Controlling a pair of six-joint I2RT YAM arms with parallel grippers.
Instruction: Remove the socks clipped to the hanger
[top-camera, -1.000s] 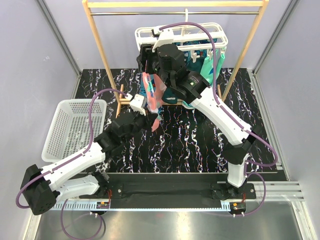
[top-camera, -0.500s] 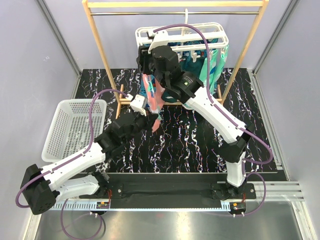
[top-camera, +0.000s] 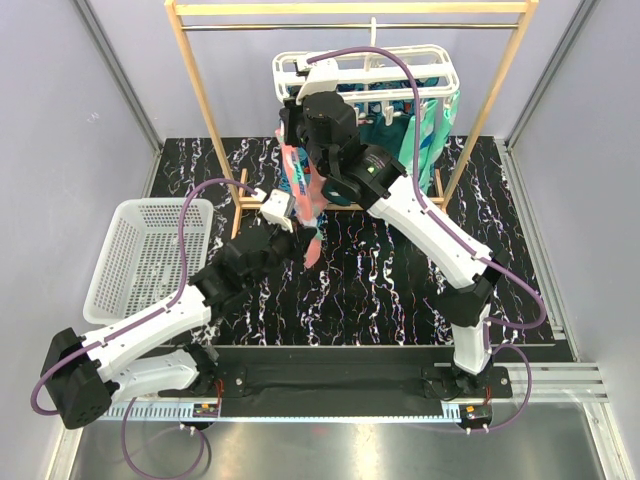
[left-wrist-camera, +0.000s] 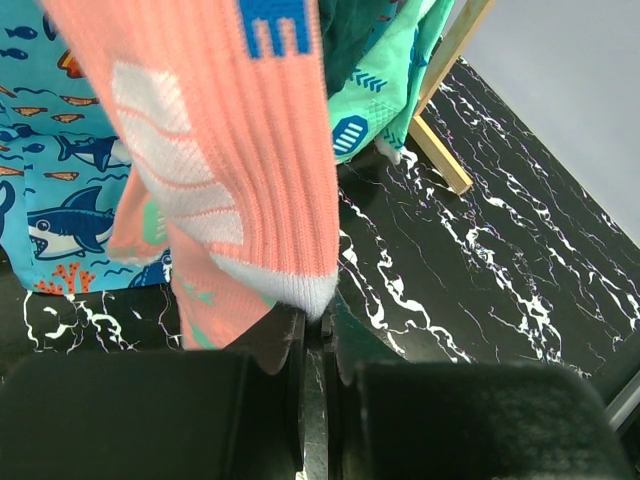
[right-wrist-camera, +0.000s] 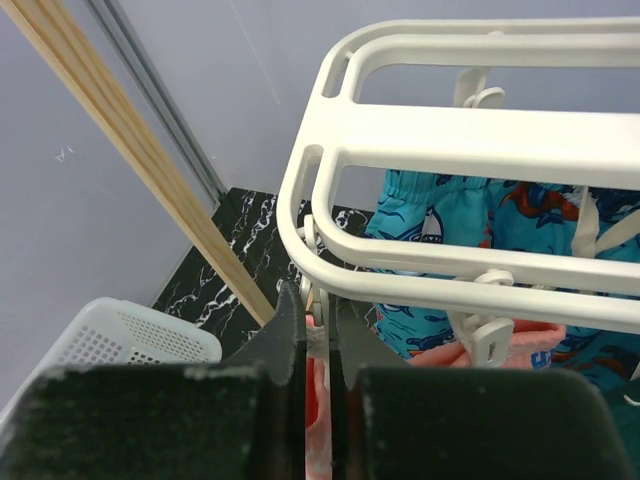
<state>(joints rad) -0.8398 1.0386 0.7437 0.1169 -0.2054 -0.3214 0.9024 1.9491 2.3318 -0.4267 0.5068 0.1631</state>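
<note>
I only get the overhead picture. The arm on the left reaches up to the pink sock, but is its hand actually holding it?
Observer: Yes. The left wrist camera shows the left hand pinched shut on the white toe of the pink sock.
Visitor: And the other hand, up at the white hanger?
Observer: The right wrist camera shows the right hand closed next to a small peg near the rounded end of the hanger, with pink fabric just below.
Visitor: What hangs behind the pink one?
Observer: Blue shorts printed with sharks, and a mint-green sock with white marks beside them.
</note>
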